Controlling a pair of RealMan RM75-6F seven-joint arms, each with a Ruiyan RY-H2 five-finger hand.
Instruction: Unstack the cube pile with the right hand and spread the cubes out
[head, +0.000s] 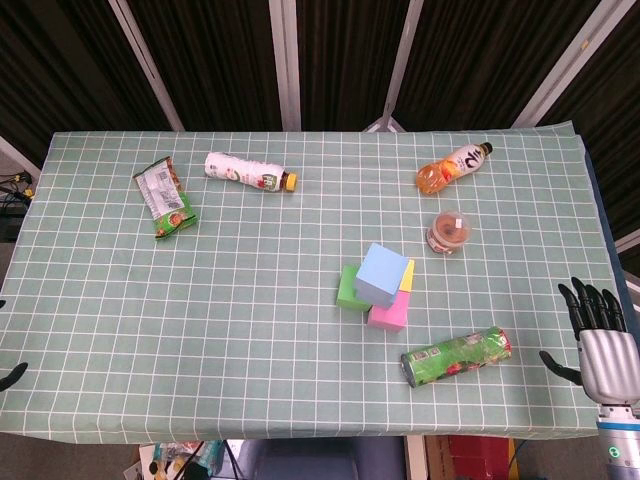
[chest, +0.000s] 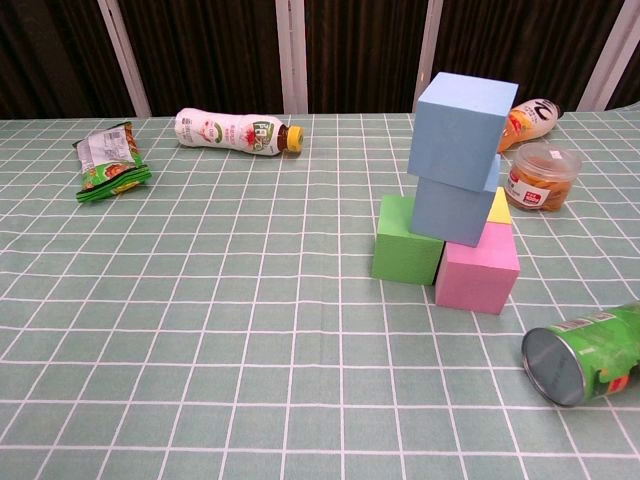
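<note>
The cube pile stands near the table's middle. A green cube (head: 349, 286) (chest: 407, 240), a pink cube (head: 389, 312) (chest: 477, 268) and a yellow cube (head: 407, 274) (chest: 499, 207) form the base. Two blue cubes are stacked on them, the top blue cube (head: 384, 272) (chest: 462, 128) slightly turned over the lower blue cube (chest: 453, 205). My right hand (head: 598, 335) hovers at the table's right edge, fingers spread, holding nothing, well right of the pile. Only a dark tip of my left hand (head: 10, 376) shows at the left edge.
A green can (head: 456, 356) (chest: 585, 353) lies right of the pile, towards the front. A small jar (head: 449, 231) (chest: 541, 175) and an orange drink bottle (head: 453, 166) (chest: 527, 118) lie behind. A white bottle (head: 248, 170) (chest: 236, 132) and a snack bag (head: 165, 198) (chest: 110, 162) lie at the far left.
</note>
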